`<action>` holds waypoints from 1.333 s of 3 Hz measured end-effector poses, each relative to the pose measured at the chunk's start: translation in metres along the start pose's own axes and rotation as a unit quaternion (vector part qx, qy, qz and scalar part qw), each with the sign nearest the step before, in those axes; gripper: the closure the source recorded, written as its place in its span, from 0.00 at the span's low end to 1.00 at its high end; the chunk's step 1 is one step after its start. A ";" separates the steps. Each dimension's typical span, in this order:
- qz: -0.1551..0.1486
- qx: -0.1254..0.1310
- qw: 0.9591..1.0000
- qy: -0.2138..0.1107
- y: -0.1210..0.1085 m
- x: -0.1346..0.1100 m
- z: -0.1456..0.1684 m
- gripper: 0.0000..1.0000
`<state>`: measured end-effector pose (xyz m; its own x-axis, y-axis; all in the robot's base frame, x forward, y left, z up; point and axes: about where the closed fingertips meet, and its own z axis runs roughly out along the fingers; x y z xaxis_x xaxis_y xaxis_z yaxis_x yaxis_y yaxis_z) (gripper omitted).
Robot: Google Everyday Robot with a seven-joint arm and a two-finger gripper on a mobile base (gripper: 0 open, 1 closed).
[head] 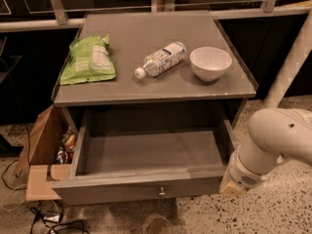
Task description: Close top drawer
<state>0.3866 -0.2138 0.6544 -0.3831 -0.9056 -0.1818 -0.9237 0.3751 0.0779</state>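
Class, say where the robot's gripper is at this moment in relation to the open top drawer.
In the camera view, the gripper sits low on the right, beside the right front corner of the top drawer, right of its knob.

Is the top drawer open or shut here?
Open: the top drawer is pulled out, empty inside showing. The gripper is beside its front's right end.

On the tabletop (146, 89), bag (88, 60) left, bottle (161, 59) middle, bowl (210, 63) right; beneath, the top drawer (141, 191) juts out, hand (231, 186) beside its right front corner
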 end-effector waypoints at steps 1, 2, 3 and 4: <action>0.000 0.000 1.000 0.000 0.000 0.000 0.000 0.81; 0.000 0.000 1.000 0.000 0.000 0.000 0.000 0.50; 0.000 0.000 1.000 0.000 0.000 0.000 0.000 0.27; 0.000 0.000 1.000 0.000 0.000 0.000 0.000 0.03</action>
<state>0.3866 -0.2138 0.6542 -0.3833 -0.9056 -0.1817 -0.9236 0.3752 0.0785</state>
